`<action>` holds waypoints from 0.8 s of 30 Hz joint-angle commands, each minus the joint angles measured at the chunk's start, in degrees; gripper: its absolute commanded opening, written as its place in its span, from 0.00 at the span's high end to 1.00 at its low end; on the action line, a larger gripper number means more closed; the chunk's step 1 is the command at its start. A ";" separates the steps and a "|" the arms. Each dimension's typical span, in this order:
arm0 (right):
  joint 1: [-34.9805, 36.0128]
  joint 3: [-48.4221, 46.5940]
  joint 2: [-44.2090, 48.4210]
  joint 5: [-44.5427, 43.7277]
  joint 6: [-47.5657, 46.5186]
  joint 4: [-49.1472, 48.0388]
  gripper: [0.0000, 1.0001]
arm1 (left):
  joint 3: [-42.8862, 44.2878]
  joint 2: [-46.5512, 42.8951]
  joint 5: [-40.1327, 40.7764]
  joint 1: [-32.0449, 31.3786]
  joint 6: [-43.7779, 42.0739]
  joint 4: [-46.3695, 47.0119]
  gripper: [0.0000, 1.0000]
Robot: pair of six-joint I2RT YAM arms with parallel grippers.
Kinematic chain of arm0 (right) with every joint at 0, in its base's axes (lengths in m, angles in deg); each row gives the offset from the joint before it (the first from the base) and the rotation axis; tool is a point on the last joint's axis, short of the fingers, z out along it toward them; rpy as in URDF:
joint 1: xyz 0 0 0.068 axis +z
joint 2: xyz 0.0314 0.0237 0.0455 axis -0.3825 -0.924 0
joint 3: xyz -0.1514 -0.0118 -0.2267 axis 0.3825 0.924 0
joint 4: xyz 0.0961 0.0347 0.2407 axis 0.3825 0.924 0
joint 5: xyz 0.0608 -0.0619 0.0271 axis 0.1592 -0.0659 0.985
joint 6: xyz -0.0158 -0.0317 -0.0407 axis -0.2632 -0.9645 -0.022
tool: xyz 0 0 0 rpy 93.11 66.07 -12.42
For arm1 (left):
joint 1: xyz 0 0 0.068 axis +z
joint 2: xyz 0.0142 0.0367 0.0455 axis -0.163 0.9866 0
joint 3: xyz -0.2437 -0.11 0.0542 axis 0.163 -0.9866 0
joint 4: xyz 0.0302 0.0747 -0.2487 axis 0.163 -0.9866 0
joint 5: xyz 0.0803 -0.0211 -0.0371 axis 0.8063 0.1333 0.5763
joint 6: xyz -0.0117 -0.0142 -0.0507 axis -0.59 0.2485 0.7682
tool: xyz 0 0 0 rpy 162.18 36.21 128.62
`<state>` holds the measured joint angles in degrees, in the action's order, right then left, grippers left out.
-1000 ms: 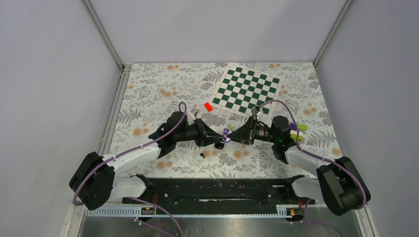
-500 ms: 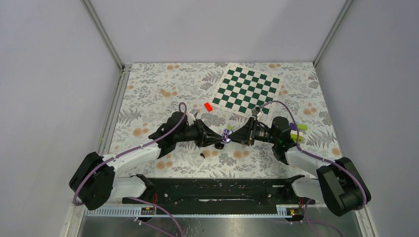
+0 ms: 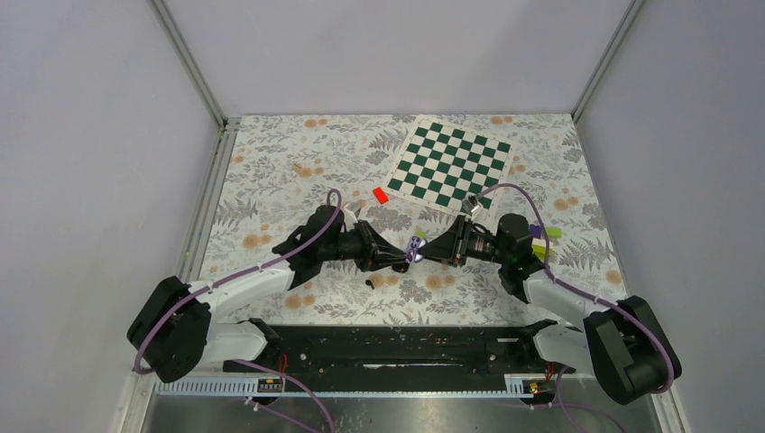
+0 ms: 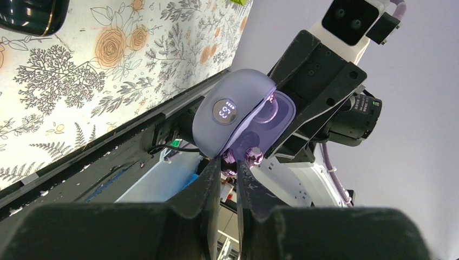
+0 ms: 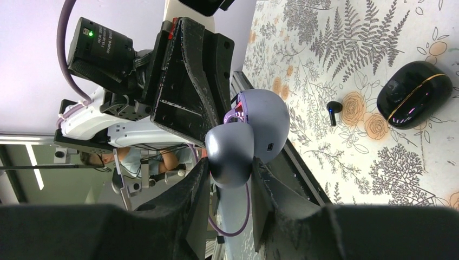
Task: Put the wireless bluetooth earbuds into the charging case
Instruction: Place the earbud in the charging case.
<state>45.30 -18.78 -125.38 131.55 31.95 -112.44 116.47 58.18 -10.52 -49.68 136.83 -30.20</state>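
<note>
My right gripper (image 5: pixel 230 168) is shut on a lilac-grey charging case (image 5: pixel 233 154) and holds it open above the table. The case's lid shows a small lit display (image 4: pixel 224 110). My left gripper (image 4: pixel 228 165) meets it tip to tip, shut on a small purple earbud (image 4: pixel 229 161) at the case's inner face. A second purple earbud (image 4: pixel 254 155) sits at that face beside it. In the top view the case (image 3: pixel 414 244) hangs between the two grippers. A glossy black case (image 5: pixel 414 100) and a black earbud (image 5: pixel 334 111) lie on the table below.
A green-and-white chessboard (image 3: pixel 451 165) lies at the back right, with a red block (image 3: pixel 380 195) next to it. A lime-green block (image 3: pixel 548 233) lies by the right arm. A small beige piece (image 3: pixel 297 167) lies at the back left. The floral mat (image 3: pixel 271 194) covers the table.
Both grippers stay tip to tip at the lilac case. The right arm's elbow has shifted slightly to the right.
</note>
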 commanded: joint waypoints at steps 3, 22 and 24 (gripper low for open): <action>-0.04 -1.12 2.56 0.51 -1.97 -0.95 1.00 | 1.38 0.93 -0.10 0.13 0.10 -0.36 0.97; -0.04 -1.32 1.79 1.43 0.67 -4.99 1.00 | 1.84 2.20 -0.10 0.04 0.68 0.11 0.89; -0.04 -1.25 1.93 1.39 0.86 -5.07 1.00 | 2.02 2.21 0.10 0.05 0.50 -0.44 0.85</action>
<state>45.30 -18.78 -124.46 131.33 31.05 -111.04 116.65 59.53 -11.33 -49.68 137.09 -29.61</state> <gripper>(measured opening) 0.351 0.136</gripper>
